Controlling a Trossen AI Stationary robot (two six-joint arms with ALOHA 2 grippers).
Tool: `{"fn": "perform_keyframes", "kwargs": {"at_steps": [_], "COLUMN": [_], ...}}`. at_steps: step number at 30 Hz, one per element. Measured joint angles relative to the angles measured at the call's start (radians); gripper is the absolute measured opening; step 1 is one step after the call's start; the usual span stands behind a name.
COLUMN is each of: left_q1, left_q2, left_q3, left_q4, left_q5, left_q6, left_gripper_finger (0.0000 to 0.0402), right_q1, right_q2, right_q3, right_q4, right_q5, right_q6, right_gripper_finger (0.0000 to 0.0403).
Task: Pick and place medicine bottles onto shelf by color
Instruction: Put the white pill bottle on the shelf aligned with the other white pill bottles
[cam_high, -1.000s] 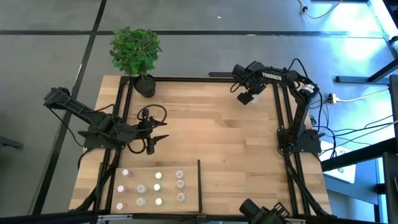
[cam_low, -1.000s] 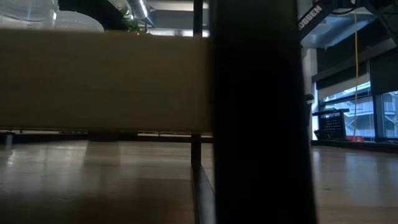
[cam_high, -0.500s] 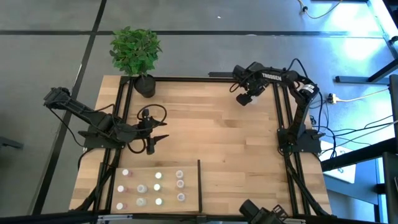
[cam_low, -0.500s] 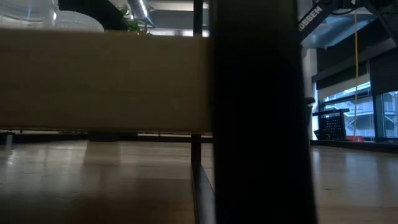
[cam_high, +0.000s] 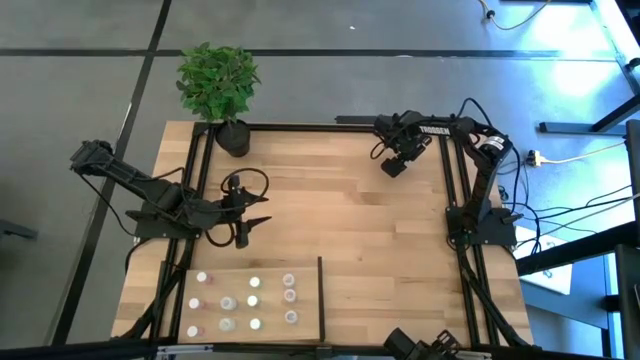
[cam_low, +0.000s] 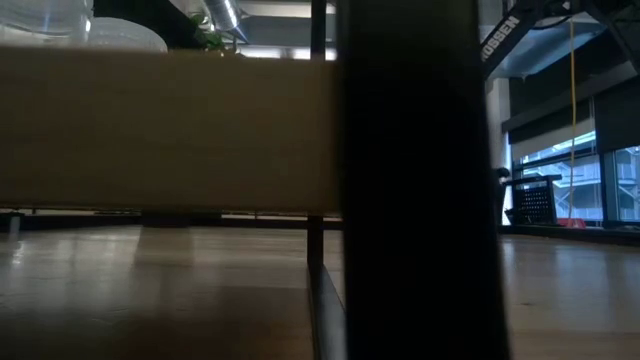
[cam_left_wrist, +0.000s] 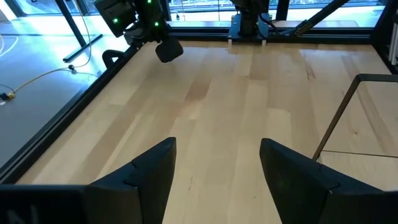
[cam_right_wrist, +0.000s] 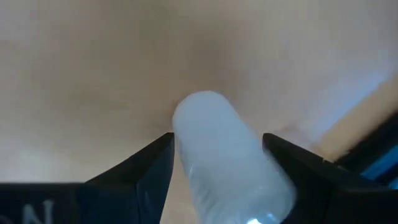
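Note:
Several tiny medicine bottles (cam_high: 245, 300) with white or pinkish tops stand in rows on the light-wood shelf (cam_high: 305, 315) at the table's near left. My right gripper (cam_high: 393, 166) hangs over the table's far right corner, pointing steeply down. It is shut on a whitish bottle (cam_right_wrist: 217, 155). My left gripper (cam_high: 248, 225) waits open over the table's left side, beyond the shelf, with nothing between its fingers (cam_left_wrist: 152, 171). The left wrist view also shows my right gripper (cam_left_wrist: 168, 50) far off, low over the wood. My right gripper pinches the whitish bottle by its round sides (cam_right_wrist: 183, 149) between its two fingers. The fingers come from above, slanting steeply down, and lie along the bottle. The bottle's rounded end (cam_right_wrist: 202, 102) sticks out past the fingertips toward the table. Whether that end touches the wood I cannot tell.
A potted green plant (cam_high: 220, 85) stands at the table's far left corner. Black rails (cam_high: 445, 200) run along the table's edges, and a short black divider bar (cam_high: 320, 295) bounds the shelf's right side. In the low view a pale panel (cam_low: 170, 130) and a dark post (cam_low: 415, 180) block most of the scene.
My right gripper has sunk toward the table with the bottle, drifting slightly toward the near edge, without turning. The bottle's white shows less from above than before.

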Motion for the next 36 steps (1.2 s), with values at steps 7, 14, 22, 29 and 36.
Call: {"fn": "perform_keyframes", "kwargs": {"at_steps": [7,14,22,29,36], "left_q1": [0.000,0.000,0.000,0.000,-0.001], "left_q2": [0.000,0.000,0.000,0.000,0.000], "left_q3": [0.000,0.000,0.000,0.000,0.000], "left_q4": [0.000,0.000,-0.003,-0.011,-0.011], "left_q5": [0.000,0.000,0.000,0.000,0.000], "left_q6": [0.000,0.000,0.000,0.000,0.000], "left_gripper_finger": [0.0225,0.0225,0.0225,0.0225,0.0225], "right_q1": [0.001,0.007,0.014,0.104,0.255], "right_q2": [0.000,0.000,-0.001,-0.001,0.001], "right_q3": [0.007,0.007,0.009,0.009,0.112], "right_q4": [0.029,0.041,0.051,0.053,0.001], "right_q5": [0.011,0.003,-0.006,-0.019,-0.083], "right_q6": [-0.018,-0.021,-0.018,0.013,0.060], "right_gripper_finger": [0.0244,0.0228,0.0148,0.0153,0.0158]}}
